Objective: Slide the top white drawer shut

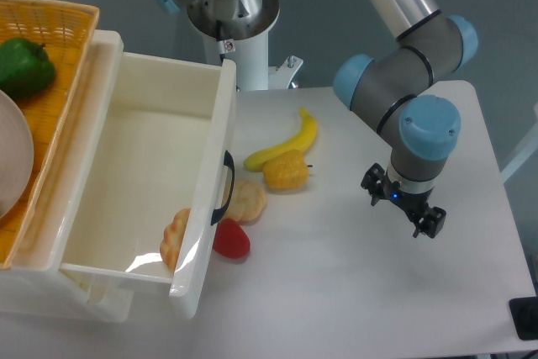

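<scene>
Fixed camera: top white drawer (143, 182) at nine o'clock, pulled fully out, black handle (225, 187) facing the table; a bread piece (176, 236) leans inside its front wall. Gripper (403, 208) at four o'clock, well apart from it, jaws spread wide, holding nothing. Banana (286, 141), yellow pepper (286, 171), bread roll (247, 200) and red fruit (230, 240) lie centre; orange basket (50, 56) with green pepper (23, 66) at ten o'clock.

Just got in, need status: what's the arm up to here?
Nothing is held yet. The gripper hangs over the table, well to the right of the top white drawer, which stands pulled out with a bread piece inside. Its black handle is untouched. The jaws are open. Closing hasn't begun.
</scene>
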{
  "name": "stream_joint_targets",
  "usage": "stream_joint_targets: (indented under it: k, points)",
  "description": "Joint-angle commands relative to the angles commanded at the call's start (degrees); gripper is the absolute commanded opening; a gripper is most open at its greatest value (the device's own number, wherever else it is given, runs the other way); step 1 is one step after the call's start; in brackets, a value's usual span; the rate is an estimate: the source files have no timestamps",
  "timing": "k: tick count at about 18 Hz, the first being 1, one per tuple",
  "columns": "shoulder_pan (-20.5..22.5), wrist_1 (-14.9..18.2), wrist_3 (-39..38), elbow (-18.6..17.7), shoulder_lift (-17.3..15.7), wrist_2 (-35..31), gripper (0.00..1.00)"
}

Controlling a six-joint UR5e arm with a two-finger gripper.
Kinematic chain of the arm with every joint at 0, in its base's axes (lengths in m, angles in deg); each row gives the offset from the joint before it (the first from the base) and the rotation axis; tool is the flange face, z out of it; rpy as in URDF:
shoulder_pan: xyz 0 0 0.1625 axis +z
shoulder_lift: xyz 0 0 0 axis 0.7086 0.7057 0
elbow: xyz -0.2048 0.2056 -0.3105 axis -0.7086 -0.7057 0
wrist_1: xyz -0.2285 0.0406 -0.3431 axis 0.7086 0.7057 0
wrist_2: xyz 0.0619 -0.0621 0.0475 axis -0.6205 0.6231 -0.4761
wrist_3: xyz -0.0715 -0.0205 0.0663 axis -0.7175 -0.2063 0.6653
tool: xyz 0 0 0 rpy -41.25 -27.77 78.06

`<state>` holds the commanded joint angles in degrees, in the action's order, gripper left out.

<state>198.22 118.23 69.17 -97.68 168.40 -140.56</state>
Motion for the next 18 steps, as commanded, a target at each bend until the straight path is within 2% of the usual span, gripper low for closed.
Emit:
stream_joint_targets:
  k: [5,9,15,18]
  points:
    - [0.0,0.0,-0.4,0.0,0.2,0.1,1.0]
    - [0.6,-2.5,-3.2,-1.7,0.1,3.3,1.0]
    - [0.7,-2.5,-18.7,-2.6,-0.5,4.8,1.0]
    - [-0.7,-2.4,-24.8,-2.7,0.1,4.8,1.0]
